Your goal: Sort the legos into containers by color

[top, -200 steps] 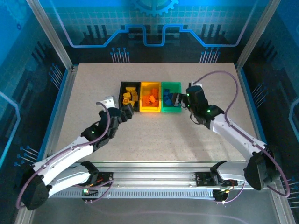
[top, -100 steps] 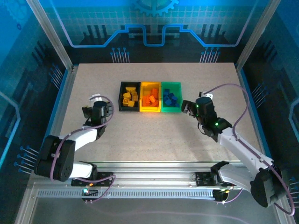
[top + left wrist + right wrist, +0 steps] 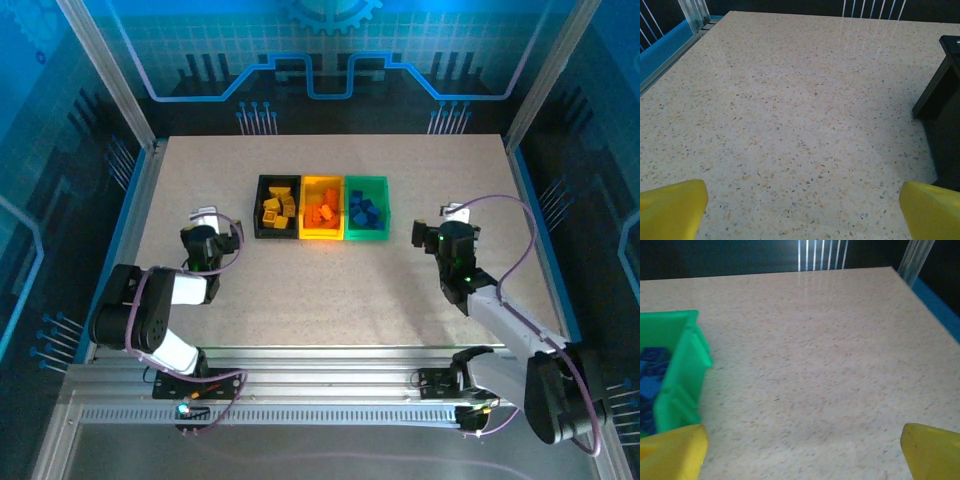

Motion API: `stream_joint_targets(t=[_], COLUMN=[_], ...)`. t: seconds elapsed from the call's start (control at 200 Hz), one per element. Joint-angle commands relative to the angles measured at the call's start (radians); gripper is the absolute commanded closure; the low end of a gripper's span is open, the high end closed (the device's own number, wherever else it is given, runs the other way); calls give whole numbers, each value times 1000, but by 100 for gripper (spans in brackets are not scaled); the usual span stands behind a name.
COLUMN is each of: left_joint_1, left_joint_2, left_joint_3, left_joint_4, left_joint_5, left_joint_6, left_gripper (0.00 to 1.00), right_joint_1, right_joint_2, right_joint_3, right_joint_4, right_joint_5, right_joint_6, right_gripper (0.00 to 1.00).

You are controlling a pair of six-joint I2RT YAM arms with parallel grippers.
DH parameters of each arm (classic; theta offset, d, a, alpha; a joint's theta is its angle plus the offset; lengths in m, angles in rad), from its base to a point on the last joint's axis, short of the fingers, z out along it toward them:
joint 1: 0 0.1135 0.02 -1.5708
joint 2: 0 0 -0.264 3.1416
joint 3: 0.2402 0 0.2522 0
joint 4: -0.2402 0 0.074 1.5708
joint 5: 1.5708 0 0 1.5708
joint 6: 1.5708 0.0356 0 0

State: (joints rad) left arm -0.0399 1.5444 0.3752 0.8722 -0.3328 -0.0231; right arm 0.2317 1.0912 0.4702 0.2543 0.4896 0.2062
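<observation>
The left gripper (image 3: 205,238) sits wide open and empty at 8 o'clock from the black bin (image 3: 260,212), and the right gripper (image 3: 438,236) is likewise open at 4 o'clock from the green bin (image 3: 366,237). The legos lie binned (yellow legos (image 3: 277,208) in black, orange legos (image 3: 321,212) in the yellow bin (image 3: 322,236), blue legos (image 3: 364,211) in green)

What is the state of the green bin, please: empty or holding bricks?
Holding bricks. The green bin has blue legos piled inside, seen from above and in the right wrist view.
</observation>
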Motion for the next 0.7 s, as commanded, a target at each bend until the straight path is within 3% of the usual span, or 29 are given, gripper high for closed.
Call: stream_joint_targets(t=[0.0, 0.175, 0.315, 0.355, 0.41, 0.45, 0.695], left_joint_1=[8, 8, 7, 6, 7, 6, 6], left_joint_2=[8, 10, 10, 10, 10, 10, 10], left_joint_3=[-13, -13, -12, -12, -12, -12, -12], left_joint_4=[89, 92, 91, 91, 88, 87, 89], left_joint_5=[61, 64, 67, 69, 71, 72, 72], left_joint_6=[-10, -6, -4, -4, -4, -4, -3], left_gripper=[1, 1, 1, 1, 1, 1, 1], right_joint_1=[-35, -101, -149, -148, -155, -154, -149], right_joint_2=[95, 262, 378, 427, 400, 415, 408], right_joint_3=[-21, -83, -113, -113, -52, -74, -63], right_joint_4=[201, 454, 593, 683, 503, 575, 540], right_joint_5=[7, -90, -268, -258, -260, -256, -240], right_joint_6=[-141, -157, -171, -185, -158, -165, -159], right_gripper=[0, 0, 0, 0, 0, 0, 0])
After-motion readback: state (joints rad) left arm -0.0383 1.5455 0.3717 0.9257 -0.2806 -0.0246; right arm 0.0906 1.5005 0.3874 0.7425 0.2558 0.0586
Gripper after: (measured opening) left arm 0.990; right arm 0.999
